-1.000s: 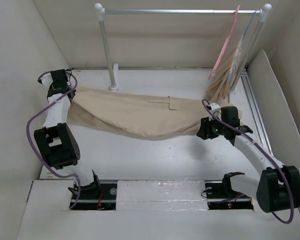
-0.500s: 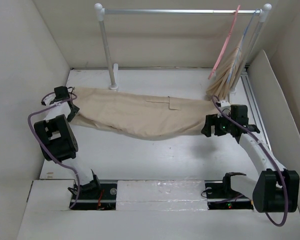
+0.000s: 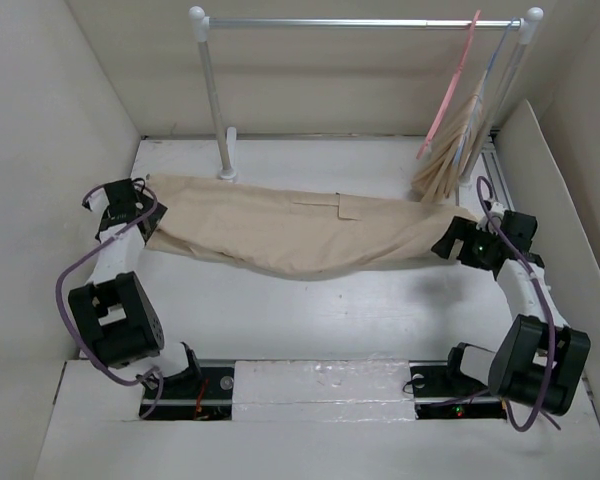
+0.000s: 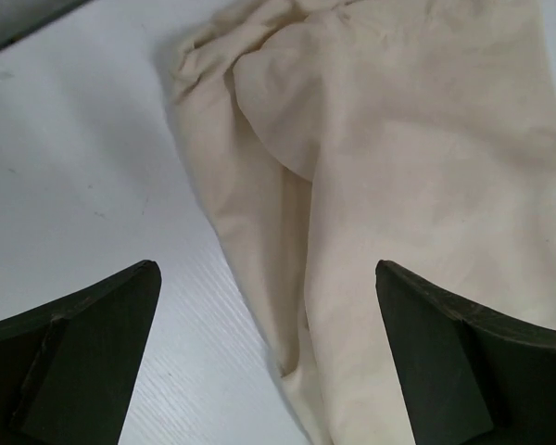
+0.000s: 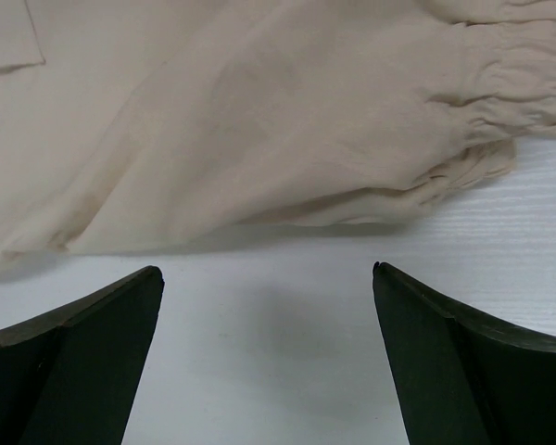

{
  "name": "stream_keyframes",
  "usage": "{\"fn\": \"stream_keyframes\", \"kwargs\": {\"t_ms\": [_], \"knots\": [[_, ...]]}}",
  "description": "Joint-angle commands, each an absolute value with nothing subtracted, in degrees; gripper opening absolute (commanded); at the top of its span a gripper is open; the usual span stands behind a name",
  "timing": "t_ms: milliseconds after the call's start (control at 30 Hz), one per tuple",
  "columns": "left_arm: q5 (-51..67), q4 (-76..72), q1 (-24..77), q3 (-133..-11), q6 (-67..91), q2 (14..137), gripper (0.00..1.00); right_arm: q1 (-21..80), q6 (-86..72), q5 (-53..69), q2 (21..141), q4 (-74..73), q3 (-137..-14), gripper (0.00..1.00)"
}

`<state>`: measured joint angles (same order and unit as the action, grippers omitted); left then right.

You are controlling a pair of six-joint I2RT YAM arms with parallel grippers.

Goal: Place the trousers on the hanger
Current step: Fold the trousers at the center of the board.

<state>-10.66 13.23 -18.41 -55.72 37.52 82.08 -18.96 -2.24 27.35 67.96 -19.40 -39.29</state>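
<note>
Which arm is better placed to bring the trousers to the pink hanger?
Probably the right. The right gripper, open, sits at the trousers' gathered waist end, nearest the pink hanger; the left gripper, also open, is at the far leg end.

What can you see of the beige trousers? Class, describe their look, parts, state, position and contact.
The trousers are light beige, seemingly soft cotton. They lie stretched lengthwise across the white table, creased. A pocket flap faces up near the middle. The gathered waistband is at the right end and the bunched leg ends are at the left. The left tool and right tool stand open at either end, neither gripping the cloth.
</note>
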Motion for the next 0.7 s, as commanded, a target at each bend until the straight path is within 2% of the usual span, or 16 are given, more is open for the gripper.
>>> {"fn": "stream_keyframes", "kwargs": {"t_ms": [0,167,300,433,500,533,567,600,633,667], "knots": [[-6.77,14.04,-18.37,-57.55,37.35,88.56,0.99,-21.88,-5.53,28.48,67.67,-15.65,-39.82,1.0],[-8.61,13.97,-18.37,-59.5,37.62,93.59,0.99,-27.67,-8.78,31.19,71.53,-10.29,-36.13,1.0],[-7.82,13.98,-19.42,-62.48,38.06,99.65,0.99,-28.21,-10.72,32.09,78.12,-5.02,-36.65,1.0],[-8.0,13.45,-19.42,-62.67,38.93,102.39,0.89,-28.21,-15.19,32.08,84.09,5.16,-35.77,1.0],[-8.35,12.84,-19.42,-61.71,39.11,102.66,0.71,-28.21,-15.73,31.38,85.77,6.76,-35.77,0.99],[-8.78,12.66,-19.42,-61.35,39.02,102.57,0.64,-28.21,-15.99,30.59,86.56,7.99,-35.68,0.9],[-9.31,12.57,-19.42,-61.09,38.94,102.57,0.46,-28.21,-16.26,29.98,87.88,8.26,-35.6,0.84],[-9.75,12.92,-20.03,-60.65,38.94,102.57,0.39,-28.21,-16.35,28.84,88.59,8.78,-34.99,0.77],[-10.54,13.09,-20.04,-60.56,38.5,102.39,0.31,-28.21,-16.43,28.48,89.12,9.83,-34.72,0.55],[-10.72,13.18,-20.04,-60.47,38.24,102.39,0.15,-28.21,-16.44,28.39,90.17,10.1,-34.37,0.43]]}}
